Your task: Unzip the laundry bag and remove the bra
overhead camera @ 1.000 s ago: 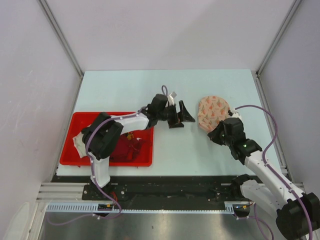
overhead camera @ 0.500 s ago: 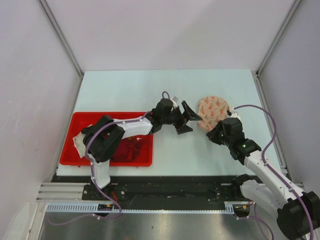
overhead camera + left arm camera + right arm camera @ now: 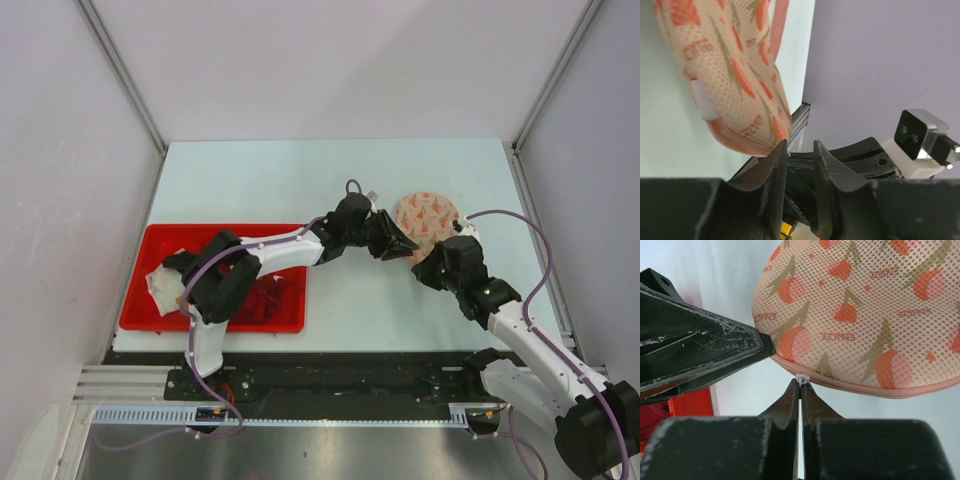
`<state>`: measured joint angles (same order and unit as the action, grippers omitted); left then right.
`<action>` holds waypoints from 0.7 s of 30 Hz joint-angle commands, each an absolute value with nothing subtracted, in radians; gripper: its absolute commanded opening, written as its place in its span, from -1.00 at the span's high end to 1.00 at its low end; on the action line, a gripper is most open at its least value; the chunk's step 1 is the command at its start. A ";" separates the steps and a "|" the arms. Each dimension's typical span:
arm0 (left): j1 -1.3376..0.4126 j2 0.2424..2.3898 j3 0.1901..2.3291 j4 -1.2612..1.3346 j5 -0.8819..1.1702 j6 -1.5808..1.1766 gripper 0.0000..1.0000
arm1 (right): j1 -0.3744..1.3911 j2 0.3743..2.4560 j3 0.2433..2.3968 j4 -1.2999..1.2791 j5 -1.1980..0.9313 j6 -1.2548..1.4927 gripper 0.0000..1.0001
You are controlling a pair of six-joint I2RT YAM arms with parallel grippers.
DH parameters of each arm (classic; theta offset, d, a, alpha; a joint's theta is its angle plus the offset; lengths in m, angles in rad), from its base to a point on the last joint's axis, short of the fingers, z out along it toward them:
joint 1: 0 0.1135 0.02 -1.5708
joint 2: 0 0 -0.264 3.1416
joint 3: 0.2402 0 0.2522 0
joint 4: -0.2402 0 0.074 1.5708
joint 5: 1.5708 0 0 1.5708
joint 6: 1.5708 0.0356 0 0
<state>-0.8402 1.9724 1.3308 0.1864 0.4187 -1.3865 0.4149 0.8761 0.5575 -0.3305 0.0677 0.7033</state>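
**Overhead view.** The left arm (image 3: 275, 250) is extended low and nearly straight across the pale table (image 3: 260, 180), from its base toward the right. The left gripper (image 3: 408, 243) points right. The round, dome-shaped pink-beige fabric laundry bag with orange print (image 3: 428, 212) lies directly at its tips, which contact the bag's left rim. The right arm (image 3: 520, 320) reaches forward and to the left with the elbow bent. The right gripper (image 3: 432, 260) meets the bag's near rim, and the bag lies just beyond its tips. Well behind the left gripper, beside that arm's base, a red plastic tray (image 3: 170, 240) holds a dark red garment (image 3: 262, 300).

**Left wrist view.** The two black fingers stand narrow, with a slim gap between them. The bag's piped rim touches the tip of one finger, and the dome rises above that finger. Whether any fabric is pinched at the tips cannot be determined from this angle.

**Right wrist view.** The jaws are pressed together on a small white zip pull (image 3: 800, 377) at their tips. The bag's pink zip seam (image 3: 865, 386) runs just beyond the tips and is closed along the visible stretch. The left gripper's black tip touches the rim to the left of the right gripper's tips.
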 commanded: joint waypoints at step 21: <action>-0.830 1.962 1.393 -0.014 0.305 -1.331 -1.00 | 0.422 0.881 0.566 -0.282 0.094 0.721 1.00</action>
<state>-0.8177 1.9598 1.3319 -0.0696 0.2924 -1.3113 0.4152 0.8761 0.5571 -0.3214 0.0731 0.7074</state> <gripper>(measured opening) 0.996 0.012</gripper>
